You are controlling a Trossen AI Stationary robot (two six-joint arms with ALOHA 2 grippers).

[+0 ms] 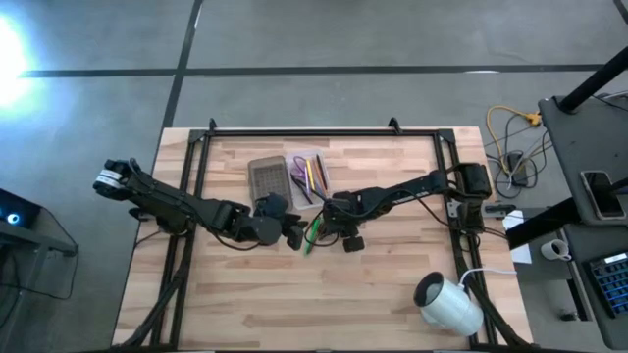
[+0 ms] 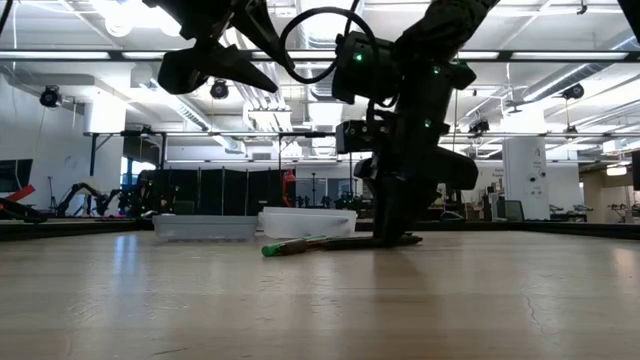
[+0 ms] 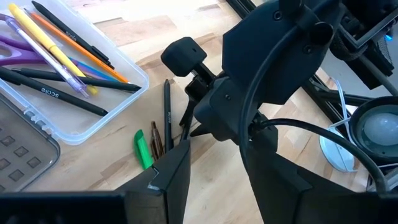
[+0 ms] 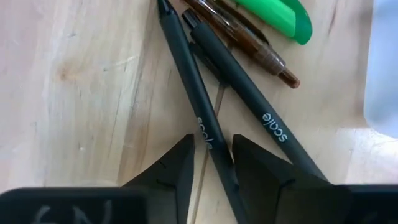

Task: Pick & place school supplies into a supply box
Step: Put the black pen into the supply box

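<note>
Down at the table's middle, the right gripper [image 4: 211, 165] stands with its dark fingertips on the wood, narrowly parted around a slim black pen printed "scale" [image 4: 199, 124] — the pen runs through the gap between the two fingers, though whether they press it cannot be told. A second black pen with the same print [image 4: 255, 112] lies just beside it, nearly meeting it near the tips, and next to these lie a brown-barrelled pen [image 4: 249, 43] and a bright green marker [image 4: 283, 15]. All four rest on the light wooden tabletop [image 1: 245, 304], just in front of the small clear plastic rectangular tray [image 3: 124, 102]. That tray holds a yellow pen [image 3: 46, 46], an orange pencil [image 3: 81, 53], more black pens and a purple-handled item that is partly hidden. Touching the tray's left side lies the grey textured rectangular lid [image 1: 267, 179]. The left gripper [image 3: 217, 180] hangs above the table, just beside the loose pens on the side away from the right gripper — its fingers are spread apart and hold nothing. A white cylinder-shaped lamp [image 1: 446, 302] lies well apart from the tray, near the table's corner.
</note>
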